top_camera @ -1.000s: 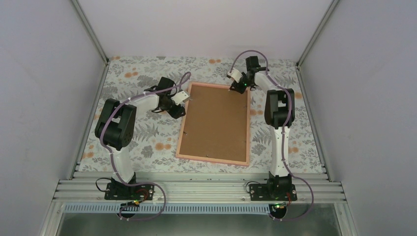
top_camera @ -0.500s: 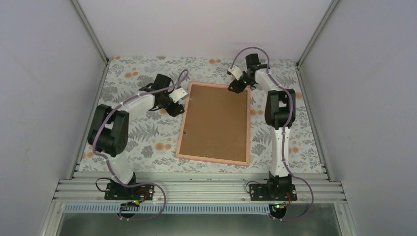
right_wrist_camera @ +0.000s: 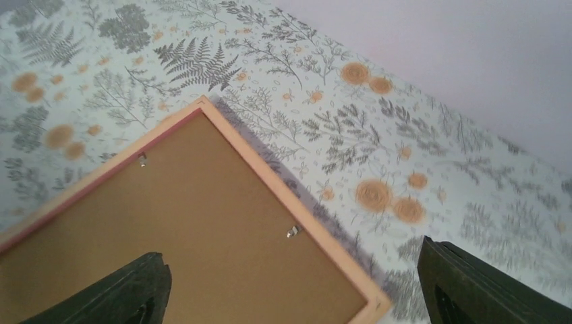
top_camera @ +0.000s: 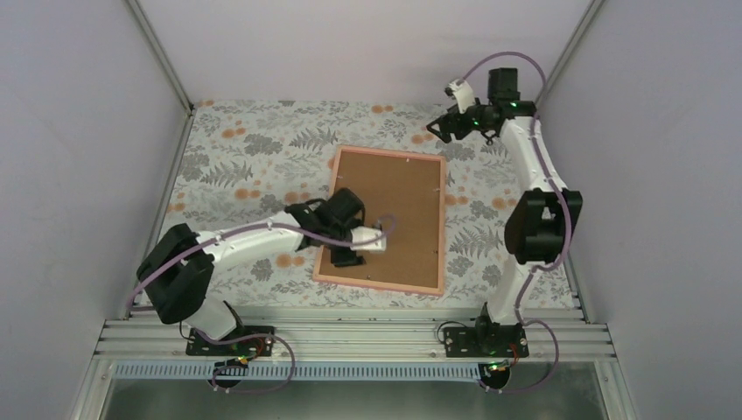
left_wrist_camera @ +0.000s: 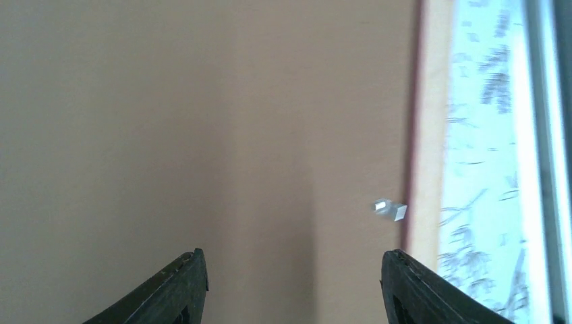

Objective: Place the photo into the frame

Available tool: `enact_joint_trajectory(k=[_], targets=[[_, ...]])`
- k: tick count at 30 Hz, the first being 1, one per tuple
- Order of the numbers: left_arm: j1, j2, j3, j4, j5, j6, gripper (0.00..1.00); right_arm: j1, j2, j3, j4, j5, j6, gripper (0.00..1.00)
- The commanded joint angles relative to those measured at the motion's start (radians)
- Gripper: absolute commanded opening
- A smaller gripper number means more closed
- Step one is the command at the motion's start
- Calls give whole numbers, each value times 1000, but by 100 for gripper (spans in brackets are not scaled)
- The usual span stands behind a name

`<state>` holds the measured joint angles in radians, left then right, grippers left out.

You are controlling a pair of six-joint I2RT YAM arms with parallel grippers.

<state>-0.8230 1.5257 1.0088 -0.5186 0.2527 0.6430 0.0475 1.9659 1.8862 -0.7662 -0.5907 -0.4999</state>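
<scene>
Photo is nowhere in view; whether it already lies under the board (top_camera: 394, 197) cannot be told. The frame (top_camera: 376, 283) lies face down on the cloth (top_camera: 245, 166) with the brown board seated inside its pink rim. The left gripper (left_wrist_camera: 293, 266) hovers low over the board's near part, jaws spread and empty, a metal tab (left_wrist_camera: 390, 208) just beside the rim ahead of it. The right gripper (right_wrist_camera: 291, 270) hangs high beyond the far corner, jaws wide, holding nothing. The step looks like work on the tabs; next, the left fingers should reach that tab and turn it without shifting the board.
</scene>
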Motion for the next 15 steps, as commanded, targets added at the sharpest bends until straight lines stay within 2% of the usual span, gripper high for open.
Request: enact_joint_trajectory(k=[1,6,15], targets=[[-139,38,-30,28,-87,-1,65,-67,-115,-160,2,-107,117,90],[-281,116,-41,95,-149,-18,64,-129,-246,-352,32,-131,139,90],[-353,246,-3,139,-182,-27,56,-241,-319,-529,32,-209,194,90]])
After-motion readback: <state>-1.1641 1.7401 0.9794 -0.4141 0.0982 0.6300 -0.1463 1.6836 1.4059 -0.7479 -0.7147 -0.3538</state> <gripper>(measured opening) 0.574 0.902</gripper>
